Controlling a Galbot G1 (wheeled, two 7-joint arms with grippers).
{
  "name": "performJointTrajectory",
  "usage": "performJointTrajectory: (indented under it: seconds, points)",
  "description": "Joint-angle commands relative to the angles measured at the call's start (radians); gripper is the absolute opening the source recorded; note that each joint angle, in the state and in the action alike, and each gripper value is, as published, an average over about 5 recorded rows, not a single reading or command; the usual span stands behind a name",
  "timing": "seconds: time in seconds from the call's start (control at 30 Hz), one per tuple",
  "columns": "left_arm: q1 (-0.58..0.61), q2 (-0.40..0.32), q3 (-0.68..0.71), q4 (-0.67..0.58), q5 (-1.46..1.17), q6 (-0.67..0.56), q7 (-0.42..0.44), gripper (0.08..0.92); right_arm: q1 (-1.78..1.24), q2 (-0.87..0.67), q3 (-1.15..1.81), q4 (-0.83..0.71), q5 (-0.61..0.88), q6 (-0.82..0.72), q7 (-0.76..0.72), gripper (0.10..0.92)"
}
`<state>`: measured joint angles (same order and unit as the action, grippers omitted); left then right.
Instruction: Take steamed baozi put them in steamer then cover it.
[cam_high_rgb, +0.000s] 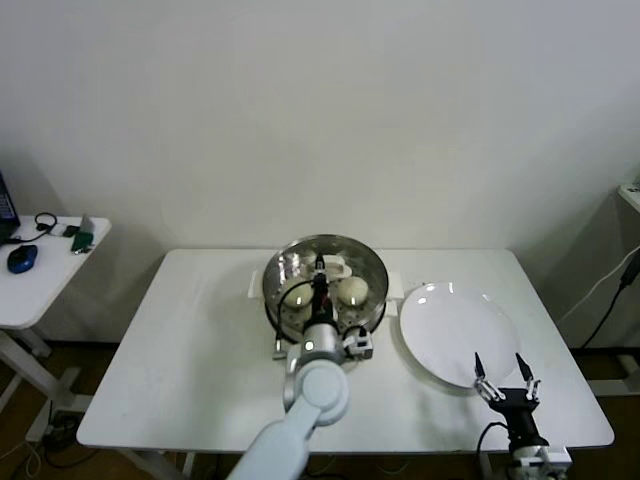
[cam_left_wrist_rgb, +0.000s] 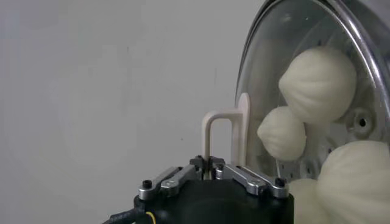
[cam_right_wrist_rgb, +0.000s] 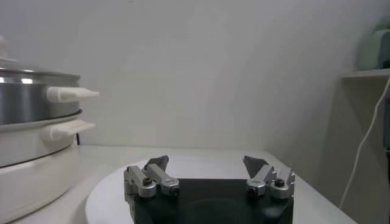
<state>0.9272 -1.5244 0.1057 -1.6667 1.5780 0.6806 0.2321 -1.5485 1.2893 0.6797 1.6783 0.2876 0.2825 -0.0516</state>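
Baozi (cam_left_wrist_rgb: 319, 82) sit inside the steamer (cam_high_rgb: 325, 283), which stands at the middle of the white surface (cam_high_rgb: 190, 350); at least three cream buns show through the glass in the left wrist view, and whether a fourth is there I cannot tell. The cover (cam_high_rgb: 338, 262) lies over the pot's mouth, its metal rim about matching the pot's rim, though the views do not settle whether it is fully seated or a touch above. The left gripper (cam_left_wrist_rgb: 209, 165) reaches in over the steamer from the near side and is clenched on the cover's cream handle (cam_left_wrist_rgb: 224, 137), the fingers pinching one upright leg of the loop. Holding it by the handle keeps the glass level and the arm clear of the hot pot's wall, and lets the lid be centred before letting go.

The right gripper (cam_high_rgb: 505, 383) waits near the front right corner of the surface, its fingers spread and holding nothing, hovering over the near edge of the bare white plate (cam_high_rgb: 445, 325). Parked there, it stays well apart from the steamer and out of the left arm's way.

By my judgement the loading is done and the covering is at its last step: what remains is to release the handle and lift away without dragging the lid askew.
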Motion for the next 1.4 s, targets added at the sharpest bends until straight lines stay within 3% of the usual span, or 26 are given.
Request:
performJointTrajectory:
  seconds: [0.03,0.23,0.43,0.57,0.7,1.0,1.2,1.4]
  points:
    - [0.002,0.019,0.017,-0.068,-0.06,0.013,0.02,0.232,0.004,0.0,-0.001,0.003,0.002,-0.006,0.0,0.823]
    - [0.006,0.069,0.041,-0.197,-0.144,0.035,0.043,0.405,0.009,0.0,-0.004,-0.002,0.006,-0.011,0.002,0.823]
    - [0.013,0.168,0.065,-0.335,-0.305,0.064,0.048,0.587,0.013,-0.001,-0.013,-0.002,0.03,-0.026,0.026,0.823]
    - [0.052,0.243,0.046,-0.402,-0.468,0.062,-0.008,0.708,0.015,-0.002,-0.021,0.008,0.036,-0.035,0.051,0.823]
    - [0.145,0.289,-0.04,-0.438,-0.701,-0.022,-0.118,0.799,0.008,-0.004,-0.023,0.029,0.032,-0.027,0.058,0.823]
    - [0.364,0.268,-0.437,-0.506,-1.224,-0.266,-0.315,0.823,-0.009,-0.007,-0.022,0.065,0.033,-0.02,0.068,0.823]
    - [0.471,0.256,-0.691,-0.446,-1.619,-0.479,-0.322,0.823,-0.018,-0.004,-0.029,0.079,0.027,-0.015,0.073,0.823]
    - [0.556,0.259,-0.763,-0.318,-1.773,-0.697,-0.308,0.823,-0.019,0.001,-0.042,0.082,0.02,-0.007,0.072,0.823]
